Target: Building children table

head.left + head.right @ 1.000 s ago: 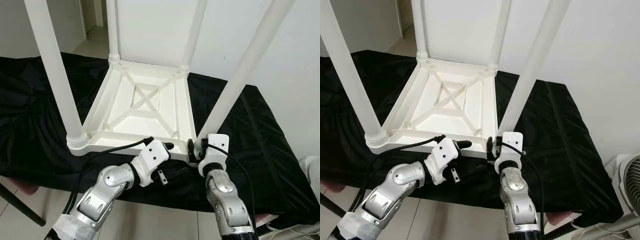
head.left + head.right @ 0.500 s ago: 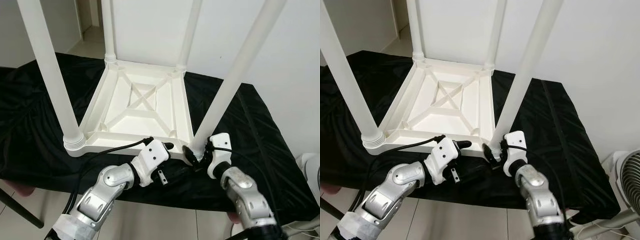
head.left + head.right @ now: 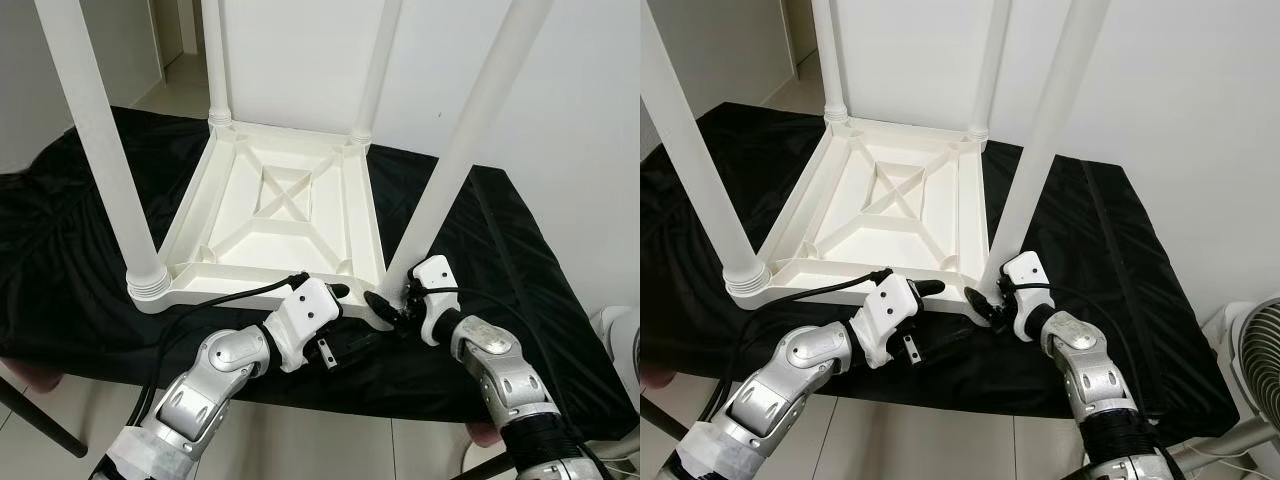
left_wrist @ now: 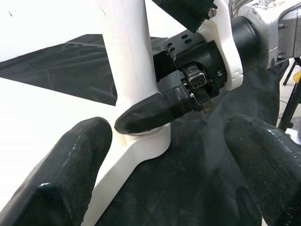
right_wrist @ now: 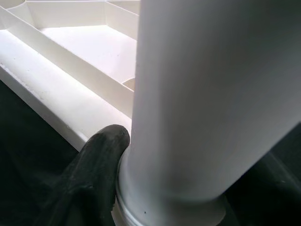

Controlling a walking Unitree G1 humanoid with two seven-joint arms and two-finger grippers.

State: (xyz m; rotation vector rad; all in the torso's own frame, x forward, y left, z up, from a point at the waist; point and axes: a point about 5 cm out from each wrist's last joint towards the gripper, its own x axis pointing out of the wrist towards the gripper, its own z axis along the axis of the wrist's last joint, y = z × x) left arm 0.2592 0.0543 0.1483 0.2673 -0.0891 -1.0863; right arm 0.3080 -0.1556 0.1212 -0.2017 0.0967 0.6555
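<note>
A white plastic children's table (image 3: 250, 200) lies upside down on a black cloth, its legs pointing up. My right gripper (image 3: 396, 300) is at the base of the near right leg (image 3: 460, 150), shut on it just above the socket. In the right wrist view one black finger (image 5: 94, 165) presses against that leg (image 5: 202, 103). My left gripper (image 3: 348, 318) hovers at the table's front edge, just left of that corner. Its fingers (image 4: 61, 174) are open with nothing between them, and they point at the leg base (image 4: 141, 141) and the right gripper.
The black cloth (image 3: 510, 230) covers a low surface that drops off close to my arms. The near left leg (image 3: 105, 150) and two far legs (image 3: 215, 60) stand upright. A white wall is behind, and a fan (image 3: 1255, 340) stands on the floor at the right.
My right forearm has swung outward to the right while its gripper stays at the near right leg's base. The left arm has not moved. The camera has shifted slightly.
</note>
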